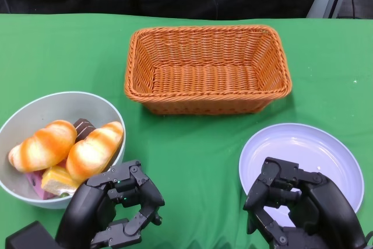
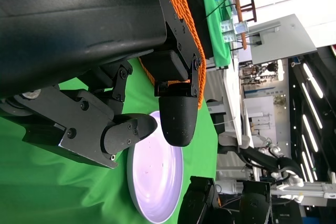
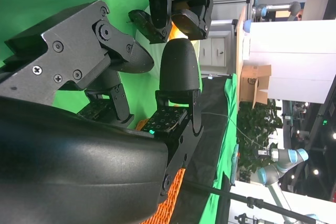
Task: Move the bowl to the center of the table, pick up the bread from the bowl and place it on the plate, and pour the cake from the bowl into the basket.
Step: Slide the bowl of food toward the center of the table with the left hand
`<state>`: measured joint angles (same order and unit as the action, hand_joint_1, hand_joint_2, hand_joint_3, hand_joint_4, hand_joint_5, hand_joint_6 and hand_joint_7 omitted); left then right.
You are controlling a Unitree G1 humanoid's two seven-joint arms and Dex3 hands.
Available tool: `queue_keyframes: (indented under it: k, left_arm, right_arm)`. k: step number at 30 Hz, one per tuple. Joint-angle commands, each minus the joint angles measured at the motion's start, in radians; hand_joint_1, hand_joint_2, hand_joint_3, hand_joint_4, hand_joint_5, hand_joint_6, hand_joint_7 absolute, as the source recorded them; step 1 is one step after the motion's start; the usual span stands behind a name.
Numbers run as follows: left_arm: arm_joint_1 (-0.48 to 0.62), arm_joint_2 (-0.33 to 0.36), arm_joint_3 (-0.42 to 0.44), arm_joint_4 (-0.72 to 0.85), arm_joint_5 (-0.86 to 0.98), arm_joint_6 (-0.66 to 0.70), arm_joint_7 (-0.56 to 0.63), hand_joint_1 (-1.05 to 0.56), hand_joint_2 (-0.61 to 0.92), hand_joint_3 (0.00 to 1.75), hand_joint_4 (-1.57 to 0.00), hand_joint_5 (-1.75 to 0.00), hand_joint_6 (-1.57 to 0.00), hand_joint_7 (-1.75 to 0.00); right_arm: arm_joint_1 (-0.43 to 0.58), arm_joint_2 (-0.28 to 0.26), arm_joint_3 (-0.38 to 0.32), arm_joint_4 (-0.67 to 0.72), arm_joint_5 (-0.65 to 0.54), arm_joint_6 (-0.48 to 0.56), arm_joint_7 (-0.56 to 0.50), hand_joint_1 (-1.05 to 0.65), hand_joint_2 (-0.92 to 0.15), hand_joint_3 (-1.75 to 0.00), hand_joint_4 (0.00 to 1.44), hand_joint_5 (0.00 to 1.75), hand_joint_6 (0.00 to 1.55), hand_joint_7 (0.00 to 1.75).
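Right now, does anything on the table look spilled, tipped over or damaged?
Nothing stands out. The bowl sits upright at the left with the bread and cake inside, the basket is upright and empty, and the plate lies flat.

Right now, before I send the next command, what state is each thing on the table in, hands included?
Grey round bowl: at the table's left edge, not yet centred, loaded.
Two orange-and-white bread rolls: in the bowl.
Yellow cake piece: in the bowl.
Orange wicker basket: upright, empty.
Pale lilac round plate: empty.
Left hand: holds nothing, fingers closed.
Right hand: holds nothing, over the plate's near rim.
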<state>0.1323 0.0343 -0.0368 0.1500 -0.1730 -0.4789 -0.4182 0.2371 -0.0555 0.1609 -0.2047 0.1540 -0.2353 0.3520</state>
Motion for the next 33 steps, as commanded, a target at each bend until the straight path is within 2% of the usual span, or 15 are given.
queue_keyframes:
  k: [1,10,15,24,33]
  left_arm:
    - [-0.006,0.013,0.006,0.012,-0.009,-0.023,-0.006,0.0,0.73,0.8,-0.77,-1.46,-0.78,-1.33]
    - [-0.01,0.014,0.006,0.019,-0.003,-0.024,0.001,-0.01,0.78,0.71,-0.77,-1.46,-0.79,-1.31]
    - [-0.015,0.018,0.007,0.028,-0.004,-0.033,-0.005,-0.01,0.72,0.8,-0.77,-1.46,-0.78,-1.33]
    - [-0.022,0.016,0.006,0.023,-0.023,-0.013,-0.012,-0.01,0.72,0.83,-0.77,-1.47,-0.77,-1.34]
    - [-0.069,0.033,0.007,-0.001,-0.018,0.005,-0.006,-0.03,0.74,0.73,-0.78,-1.49,-0.79,-1.28]
  right_arm:
    - [0.0,-0.01,-0.003,0.002,0.0,-0.001,-0.003,-0.05,-0.54,-1.09,0.75,1.59,0.73,1.32]
    - [-0.009,-0.007,-0.004,0.023,-0.003,-0.017,-0.002,-0.05,-0.55,-1.06,0.75,1.59,0.73,1.32]
    - [-0.014,-0.006,-0.002,0.034,-0.006,-0.023,-0.001,-0.05,-0.54,-1.06,0.75,1.59,0.74,1.31]
    - [-0.029,-0.01,-0.007,0.047,-0.004,-0.035,0.003,-0.03,-0.53,-1.1,0.75,1.59,0.73,1.32]
    - [-0.079,-0.03,-0.017,0.026,0.0,0.016,0.003,-0.08,-0.5,-1.1,0.75,1.58,0.74,1.29]
